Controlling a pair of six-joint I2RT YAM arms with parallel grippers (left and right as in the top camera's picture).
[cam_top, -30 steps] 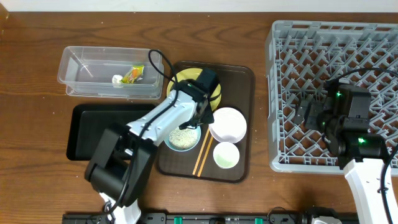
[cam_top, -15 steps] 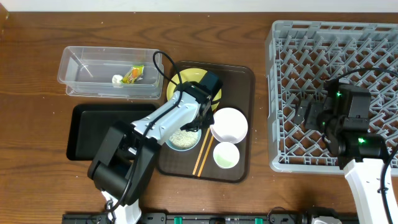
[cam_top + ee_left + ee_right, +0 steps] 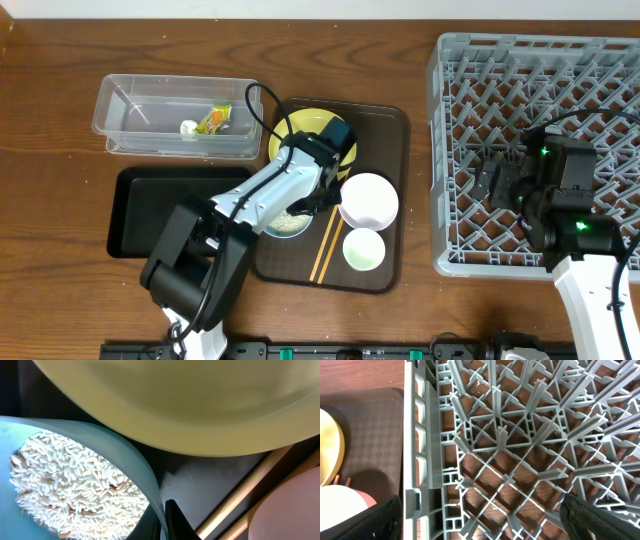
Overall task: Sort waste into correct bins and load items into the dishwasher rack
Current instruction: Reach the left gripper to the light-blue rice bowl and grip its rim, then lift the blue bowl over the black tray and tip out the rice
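Note:
My left gripper (image 3: 318, 200) (image 3: 164, 521) is shut on the rim of the light blue bowl (image 3: 288, 226) (image 3: 117, 452), one finger inside and one outside. The bowl holds rice-like crumbs (image 3: 75, 487). Behind it lies the yellow-green plate (image 3: 298, 126) (image 3: 190, 405). The white bowl (image 3: 368, 200), small white cup (image 3: 363, 250) and chopsticks (image 3: 327, 250) (image 3: 244, 492) sit beside it. My right gripper (image 3: 500, 185) (image 3: 480, 520) hangs open over the grey dishwasher rack (image 3: 540, 100) (image 3: 510, 435), holding nothing. In the clear tub (image 3: 130, 110) lie the snack wrapper (image 3: 213, 120) and a white scrap (image 3: 188, 127).
The dishes rest on a dark brown serving tray (image 3: 385, 130). A shallow black tray (image 3: 160, 205) lies left of it, in front of the clear tub. The rack fills the right side of the wooden table.
My left gripper has closed from open onto the blue bowl's rim, and the bowl has slid slightly under the arm. The right arm has not moved.

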